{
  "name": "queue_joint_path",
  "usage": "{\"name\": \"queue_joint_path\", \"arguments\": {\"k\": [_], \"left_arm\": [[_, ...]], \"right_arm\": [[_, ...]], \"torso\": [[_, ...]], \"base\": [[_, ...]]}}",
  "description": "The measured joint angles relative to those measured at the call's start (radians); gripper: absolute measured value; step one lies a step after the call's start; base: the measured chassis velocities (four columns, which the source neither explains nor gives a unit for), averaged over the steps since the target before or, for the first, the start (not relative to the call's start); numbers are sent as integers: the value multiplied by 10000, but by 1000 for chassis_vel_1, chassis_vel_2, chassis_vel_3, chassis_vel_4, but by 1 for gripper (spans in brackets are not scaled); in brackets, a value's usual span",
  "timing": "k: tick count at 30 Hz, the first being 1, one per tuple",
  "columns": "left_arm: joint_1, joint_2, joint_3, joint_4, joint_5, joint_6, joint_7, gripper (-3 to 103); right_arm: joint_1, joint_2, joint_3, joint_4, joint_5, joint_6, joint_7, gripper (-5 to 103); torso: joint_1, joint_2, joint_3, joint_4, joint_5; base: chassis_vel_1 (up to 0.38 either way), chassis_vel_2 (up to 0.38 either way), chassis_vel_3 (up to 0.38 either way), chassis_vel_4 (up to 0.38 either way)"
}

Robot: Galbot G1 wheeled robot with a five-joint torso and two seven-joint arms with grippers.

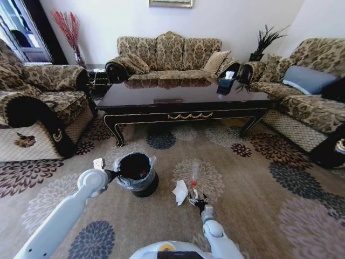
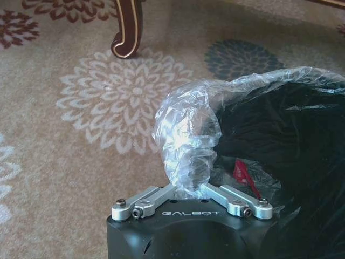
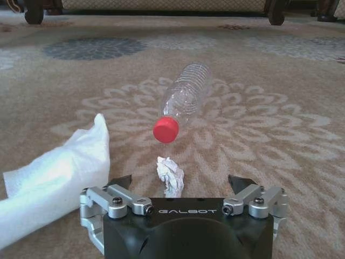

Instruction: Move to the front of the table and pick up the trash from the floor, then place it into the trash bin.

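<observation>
Left pincer [image 2: 190, 190] clamps the trash bin [image 1: 136, 171]'s liner rim to steady it, while beside the bin the right pincer [image 3: 181, 186] gapes low over a white scrap [image 3: 170, 175], bottle [image 3: 184, 98] just beyond.

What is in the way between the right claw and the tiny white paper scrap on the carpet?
Nothing visible. The right claw sits low over the carpet with its fingers spread, and the tiny white scrap lies between them. The bottle lies beyond it, the white paper off to one side.
</observation>
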Motion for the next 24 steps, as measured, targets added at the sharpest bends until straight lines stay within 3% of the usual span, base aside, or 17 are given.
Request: {"name": "queue_joint_path", "arguments": {"k": [6, 10, 16, 19, 21, 24], "left_arm": [[-15, 39, -18, -88, -65, 0, -19, 0], [69, 99, -161, -106, -70, 0, -22, 0], [111, 39, -186, -120, -65, 0, -22, 0], [174, -5, -207, -138, -43, 0, -22, 0], [193, -17, -226, -140, -32, 0, -23, 0], [232, -32, -271, -149, -18, 0, -25, 0]], "right_arm": [[102, -8, -75, -342, -190, 61, -19, 84], [129, 64, -56, -491, -298, 139, -72, 62], [124, 72, -55, -451, -302, 143, -83, 46], [84, 83, -24, -412, -302, 139, -41, 30], [69, 88, -13, -411, -303, 139, -33, 30], [-6, 90, 28, -356, -303, 145, -16, 14]], "torso": [[0, 0, 0, -1, -1], [0, 0, 0, 2, 1], [0, 0, -1, 3, 3], [0, 0, 0, -1, -1], [0, 0, 0, -1, -1], [0, 0, -1, 0, 0]], "base": [[0, 0, 0, 0], [0, 0, 0, 0], [0, 0, 0, 0], [0, 0, 0, 0], [0, 0, 0, 0], [0, 0, 0, 0]]}}
